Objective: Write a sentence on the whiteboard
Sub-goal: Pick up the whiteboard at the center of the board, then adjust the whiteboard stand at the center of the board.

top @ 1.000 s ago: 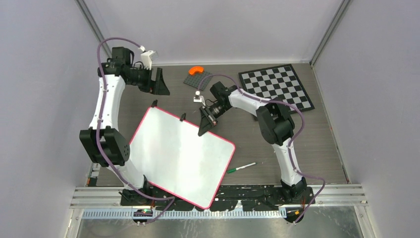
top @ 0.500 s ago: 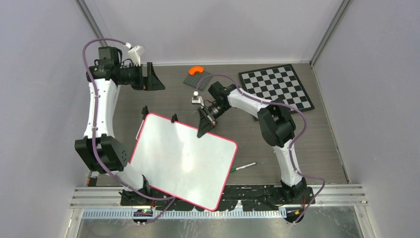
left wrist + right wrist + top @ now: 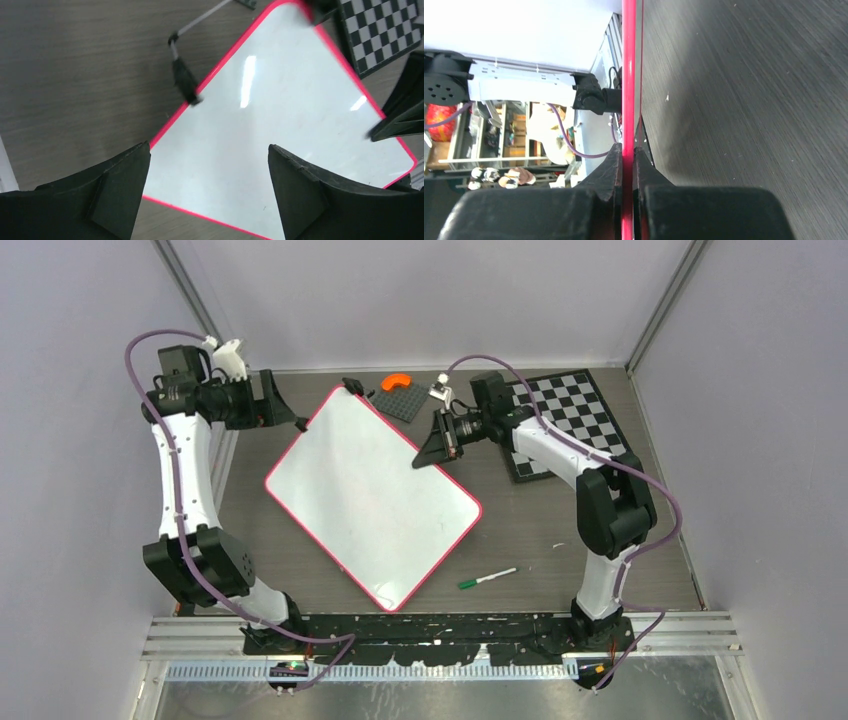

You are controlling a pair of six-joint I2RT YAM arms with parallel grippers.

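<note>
While diagonal, whiteboard (image 3: 372,498) in right gripper (image 3: 425,455).

Dark grey wood-grain desk (image 3: 660,530) in the middle, boxed in on 3 sides by plain pale-grey walls (image 3: 450,300); thin metal posts (image 3: 187,285) run up the 2 far corners. Near edge: slotted aluminium rail (image 3: 700,630), then a dull metal sheet (image 3: 450,700) below it. Light even & soft. Right wrist view: beyond the desk edge, cluttered shelving (image 3: 514,150), contents too blurry to tell
</note>
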